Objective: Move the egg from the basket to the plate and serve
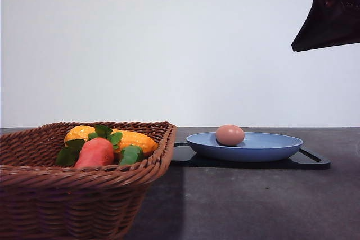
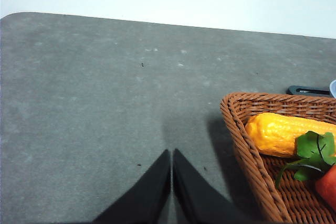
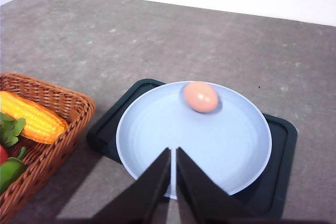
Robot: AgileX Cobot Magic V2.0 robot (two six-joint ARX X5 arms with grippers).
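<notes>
Egg: the pinkish-brown egg [image 1: 229,135] lies on the blue plate [image 1: 264,149], off-centre toward the side facing the basket, clear of the rim.
Plate: the round plate sits on a flat black tray [image 1: 313,159] on the grey table [image 1: 242,200].
Basket: the wicker basket [image 1: 84,195] stands just beside the tray, holding a yellow corn cob [image 1: 132,139], a red vegetable [image 1: 94,153] with green leaves, and a green item [image 1: 131,154].
Right end effector: its black fingers are pressed together [image 3: 173,153], poised high, short of the plate and apart from the egg; the arm [image 1: 329,9] hangs high at the right in the front view.
Left end effector: its fingers are likewise closed tip to tip [image 2: 171,153], holding nothing, over bare table beside the basket.
</notes>
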